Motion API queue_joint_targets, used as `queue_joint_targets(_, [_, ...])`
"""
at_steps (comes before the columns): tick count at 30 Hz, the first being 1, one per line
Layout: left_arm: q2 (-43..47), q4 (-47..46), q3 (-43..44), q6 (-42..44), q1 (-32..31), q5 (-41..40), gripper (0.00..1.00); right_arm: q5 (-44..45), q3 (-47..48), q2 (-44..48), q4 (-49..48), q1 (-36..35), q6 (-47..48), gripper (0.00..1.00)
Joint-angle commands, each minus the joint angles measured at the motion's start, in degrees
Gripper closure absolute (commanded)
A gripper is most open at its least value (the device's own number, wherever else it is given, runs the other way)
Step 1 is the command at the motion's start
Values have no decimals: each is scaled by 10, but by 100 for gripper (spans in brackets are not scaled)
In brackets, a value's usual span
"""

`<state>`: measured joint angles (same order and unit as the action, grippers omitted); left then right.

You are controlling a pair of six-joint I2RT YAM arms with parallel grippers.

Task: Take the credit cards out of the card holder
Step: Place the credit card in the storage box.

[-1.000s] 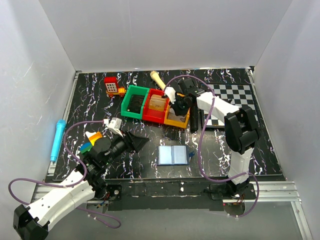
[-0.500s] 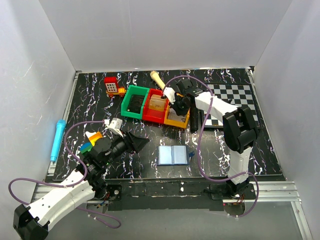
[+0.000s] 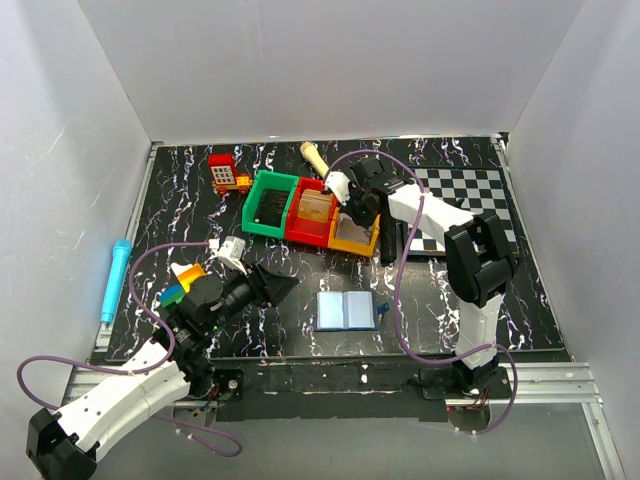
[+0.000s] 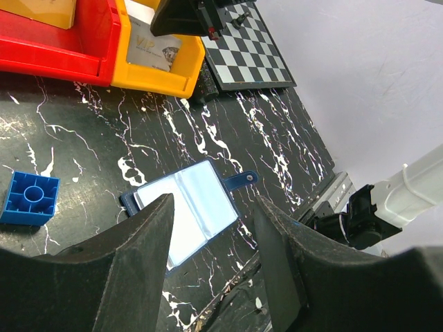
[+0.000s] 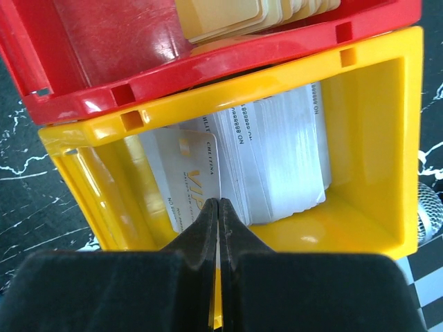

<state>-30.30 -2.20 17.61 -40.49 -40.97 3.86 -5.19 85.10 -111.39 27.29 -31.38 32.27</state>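
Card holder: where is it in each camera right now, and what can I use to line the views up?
Top external: the card holder lies open, just below the picture's centre.
Left wrist: it is at lower centre, open, with its snap tab pointing to the upper right.
Right wrist: not in it.
Shared landmark: the yellow bin, seen in all three.

Green bin (image 3: 250, 206), red bin (image 3: 304, 237), yellow bin (image 3: 351, 247): touching row, upper centre. Checkerboard (image 3: 472, 196) upper right. Blue marker (image 3: 114, 278) far left. Toy truck (image 3: 227, 174) upper left.
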Motion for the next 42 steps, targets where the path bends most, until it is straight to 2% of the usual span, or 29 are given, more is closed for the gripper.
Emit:
queue_joint_targets(1, [2, -6, -3, 4, 2, 1, 51, 49, 15, -11, -33, 0, 9, 99])
queue_joint_targets(13, [-6, -9, -2, 5, 3, 2, 51, 10, 12, -22, -10, -15, 21, 99])
queue_joint_targets(24, [1, -4, -5, 4, 4, 0, 48, 45, 22, -30, -12, -16, 5, 99])
queue_joint_targets(31, [3, 0, -5, 1, 4, -1, 47, 75, 20, -24, -23, -15, -5, 91])
queue_joint_targets(42, [-2, 0, -1, 0, 3, 4, 43, 91, 31, 1, -33, -15, -15, 73])
